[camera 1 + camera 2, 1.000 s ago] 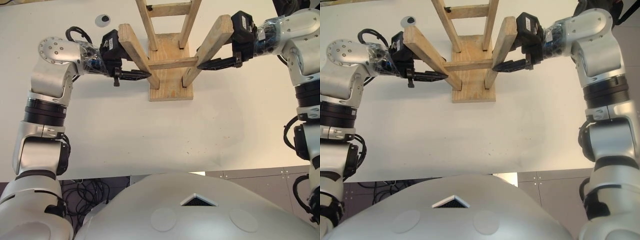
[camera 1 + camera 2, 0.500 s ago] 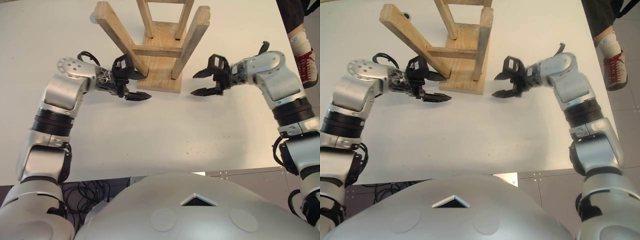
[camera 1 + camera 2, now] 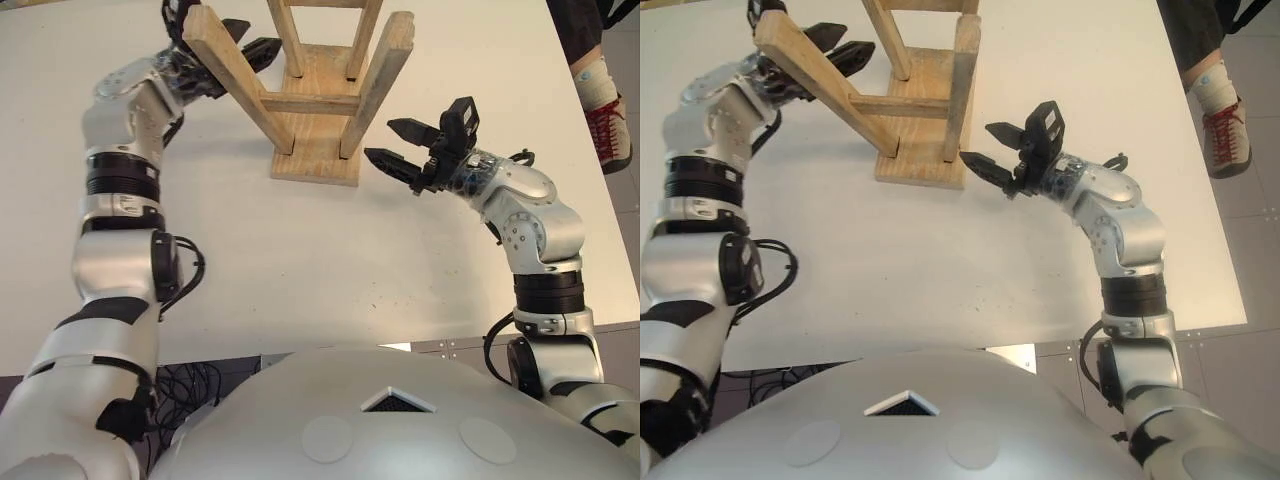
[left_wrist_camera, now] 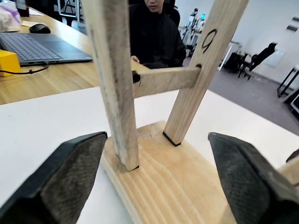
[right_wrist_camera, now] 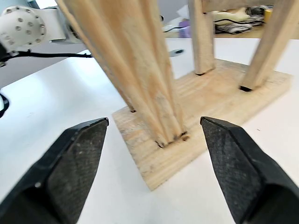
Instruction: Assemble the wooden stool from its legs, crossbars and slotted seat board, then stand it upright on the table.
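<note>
The wooden stool stands upside down on the white table, its seat board (image 3: 312, 166) flat on the surface and its legs pointing up. A crossbar (image 3: 305, 102) joins the near left leg (image 3: 232, 72) and the near right leg (image 3: 376, 84). My left gripper (image 3: 249, 38) is open at the far left of the stool, behind the near left leg, holding nothing. In the left wrist view its fingers (image 4: 70, 177) flank a leg (image 4: 112, 79) without touching it. My right gripper (image 3: 384, 140) is open just right of the seat's near right corner, with nothing between its spread fingers (image 5: 70, 163).
Bare white table (image 3: 300, 270) stretches from the stool to the near edge. The table's right edge lies close to my right arm, and a person's shoe (image 3: 606, 110) shows on the floor beyond it. A laptop (image 4: 42, 46) sits on a wooden desk behind the table.
The head camera has not shifted. Both grippers came off the stool's legs. My left gripper then swung from the seat's near left corner to the far side of the left leg.
</note>
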You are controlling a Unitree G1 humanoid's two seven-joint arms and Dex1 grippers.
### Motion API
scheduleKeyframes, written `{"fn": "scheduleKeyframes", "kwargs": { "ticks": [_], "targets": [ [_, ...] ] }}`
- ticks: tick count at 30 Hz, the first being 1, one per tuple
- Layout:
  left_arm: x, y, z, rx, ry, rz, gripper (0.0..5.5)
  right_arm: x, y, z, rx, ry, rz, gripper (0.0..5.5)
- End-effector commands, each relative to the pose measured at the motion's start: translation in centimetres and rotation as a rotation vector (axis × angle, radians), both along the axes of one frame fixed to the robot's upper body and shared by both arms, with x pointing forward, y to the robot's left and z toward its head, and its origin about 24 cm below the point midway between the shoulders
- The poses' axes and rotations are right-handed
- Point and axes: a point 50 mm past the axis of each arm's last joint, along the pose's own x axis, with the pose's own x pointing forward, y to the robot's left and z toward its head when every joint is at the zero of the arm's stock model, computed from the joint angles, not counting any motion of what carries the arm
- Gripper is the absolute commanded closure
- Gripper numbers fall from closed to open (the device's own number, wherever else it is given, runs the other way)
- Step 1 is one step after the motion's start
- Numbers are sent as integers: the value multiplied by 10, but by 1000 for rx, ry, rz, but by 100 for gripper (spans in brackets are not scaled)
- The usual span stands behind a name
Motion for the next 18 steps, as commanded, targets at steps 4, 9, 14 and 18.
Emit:
{"fn": "scheduleKeyframes", "kwargs": {
  "ticks": [4,9,14,18],
  "targets": [
    [-63,-31,-12,-85,-7,-375,153,53,-8,-5,-370,-233,-53,187],
    [-112,-54,-32,-145,82,-375,153,72,-12,-4,-436,-364,-50,187],
    [-143,0,-67,-96,302,-267,153,63,-41,-3,-346,-349,-94,187],
    [-134,40,-78,196,194,-267,153,54,-59,-3,-183,-233,-104,187]
  ]
}}
